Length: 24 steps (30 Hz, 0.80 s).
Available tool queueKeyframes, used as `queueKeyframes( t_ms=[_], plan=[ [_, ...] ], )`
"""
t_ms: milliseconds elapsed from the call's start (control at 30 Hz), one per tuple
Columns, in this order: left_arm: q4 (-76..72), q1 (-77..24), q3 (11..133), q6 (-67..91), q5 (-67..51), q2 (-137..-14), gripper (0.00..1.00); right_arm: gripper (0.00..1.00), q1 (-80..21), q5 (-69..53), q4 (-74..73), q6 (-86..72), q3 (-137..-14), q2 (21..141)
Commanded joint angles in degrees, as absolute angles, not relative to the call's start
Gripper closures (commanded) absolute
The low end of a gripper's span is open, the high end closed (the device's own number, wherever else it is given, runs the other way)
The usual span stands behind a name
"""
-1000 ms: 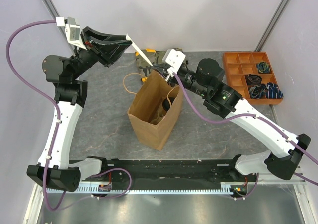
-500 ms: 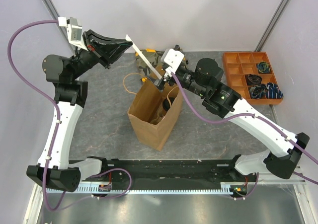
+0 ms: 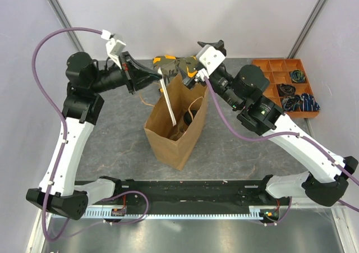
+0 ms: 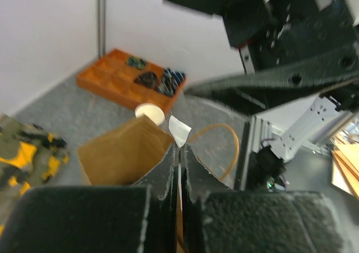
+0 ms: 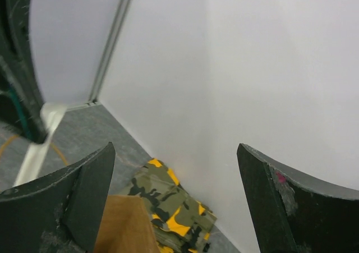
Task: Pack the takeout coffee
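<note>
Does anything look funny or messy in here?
Yes. A white paper strip pokes out of the bag at a slant, pinched in the left claw. Behind the bag, a camouflage cloth lies crumpled. Nothing looks spilled or torn.

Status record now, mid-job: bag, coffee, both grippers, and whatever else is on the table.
bag: standing mid-table, mouth open
coffee: dark round lid shows inside the bag
left gripper: shut on a white slip; the slip's lower end hangs over the bag's mouth
right gripper: open, holding nothing, by the bag's far edge
cloth: camouflage, lying behind the bag
tray: orange, far right, small items in some compartments
</note>
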<state>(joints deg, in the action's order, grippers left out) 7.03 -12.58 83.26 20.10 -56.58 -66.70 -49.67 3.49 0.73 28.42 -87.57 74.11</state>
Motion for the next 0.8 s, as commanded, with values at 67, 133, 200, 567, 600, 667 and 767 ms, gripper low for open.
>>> queueKeyframes(
  t_ms=[67, 133, 200, 567, 600, 667, 767],
  plan=[
    [33.52, -19.67, 90.77, 2.49, -46.68, -69.25, 0.98, 0.02, -49.75, 13.79, 3.78, 32.79, -84.29, 72.33],
    [37.34, -21.61, 92.1, 0.1, -41.87, -71.1, 0.98, 0.02, -49.22, 15.9, 1.94, 31.82, -84.46, 72.42],
    [40.77, -24.42, 92.81, -3.42, -38.86, -71.72, 0.98, 0.02, -48.69, 16.43, 0.09, 31.55, -84.29, 72.6],
    [49.48, -31.29, 95.8, -3.69, -22.95, -79.88, 0.98, 0.02, -44.83, 19.07, -1.32, 29.09, -80.69, 71.37],
    [49.57, -31.46, 95.8, -3.52, -22.59, -80.5, 0.98, 0.02, -44.74, 18.99, -1.32, 29.0, -80.51, 71.28],
    [50.27, -32.17, 96.24, -2.99, -21.01, -82.25, 0.98, 0.02, -44.65, 18.9, -1.23, 29.0, -80.16, 71.19],
    [51.06, -32.61, 96.68, -2.29, -19.69, -84.19, 0.98, 0.02, -44.47, 18.98, -0.88, 28.83, -79.63, 70.75]
  ],
)
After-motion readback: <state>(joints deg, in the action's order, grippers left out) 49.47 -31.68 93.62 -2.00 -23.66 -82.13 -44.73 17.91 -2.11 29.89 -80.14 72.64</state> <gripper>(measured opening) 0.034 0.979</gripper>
